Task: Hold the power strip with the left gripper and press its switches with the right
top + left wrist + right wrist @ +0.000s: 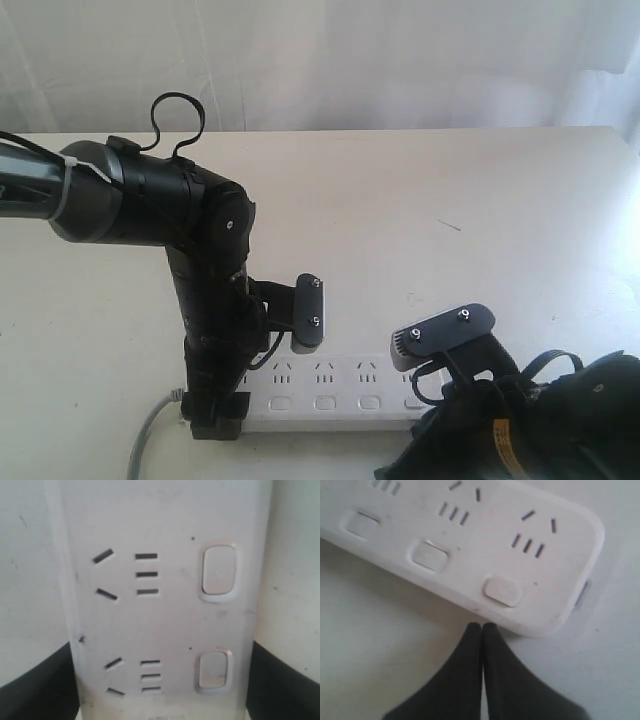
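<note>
The long white power strip (330, 385) lies near the table's front edge, its grey cord (145, 435) trailing off the left end. My left gripper (215, 412) clamps that left end. In the left wrist view the black fingers (40, 687) press both long sides of the strip (165, 610), with two switches (218, 570) visible. My right gripper (482, 627) is shut with nothing held. Its tips sit at the strip's (485, 545) near edge, just short of the end switch (503, 590). In the exterior view the right wrist hides those fingers.
The strip rests on a white table (450, 220) with a pale curtain behind it. My bulky right arm (540, 420) fills the front right corner. A small port (583, 594) shows on the strip's end face.
</note>
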Robot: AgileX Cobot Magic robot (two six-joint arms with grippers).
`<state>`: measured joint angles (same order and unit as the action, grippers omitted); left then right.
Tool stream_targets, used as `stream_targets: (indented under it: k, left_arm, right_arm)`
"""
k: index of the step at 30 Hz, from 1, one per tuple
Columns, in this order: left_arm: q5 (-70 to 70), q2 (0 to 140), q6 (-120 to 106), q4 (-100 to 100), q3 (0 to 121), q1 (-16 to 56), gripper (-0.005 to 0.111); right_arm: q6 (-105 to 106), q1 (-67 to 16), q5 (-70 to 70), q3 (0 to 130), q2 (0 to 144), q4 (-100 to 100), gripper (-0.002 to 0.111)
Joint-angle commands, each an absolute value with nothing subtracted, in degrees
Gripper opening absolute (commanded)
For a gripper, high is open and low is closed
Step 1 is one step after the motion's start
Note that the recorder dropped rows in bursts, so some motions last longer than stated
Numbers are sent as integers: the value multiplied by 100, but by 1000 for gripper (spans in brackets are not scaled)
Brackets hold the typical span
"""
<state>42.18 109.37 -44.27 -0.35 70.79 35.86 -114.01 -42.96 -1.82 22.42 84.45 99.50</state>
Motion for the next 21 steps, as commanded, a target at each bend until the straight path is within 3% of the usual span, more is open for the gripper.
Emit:
stream_targets:
  k: [1,7,21]
  left_arm:
    - [4463,10853,-4495,-162,7059,3607,0]
    - [4474,10853,-4495,-162,7059,3607,0]
    - [4505,10853,-4495,-162,7059,3607,0]
  right_arm:
    - [-11431,-4283,-238,2465,8281,9995,0]
    - [-11523,-4283,-430,2594,7912,9995,0]
    - [-11523,-4283,-491,2335,8588,9995,0]
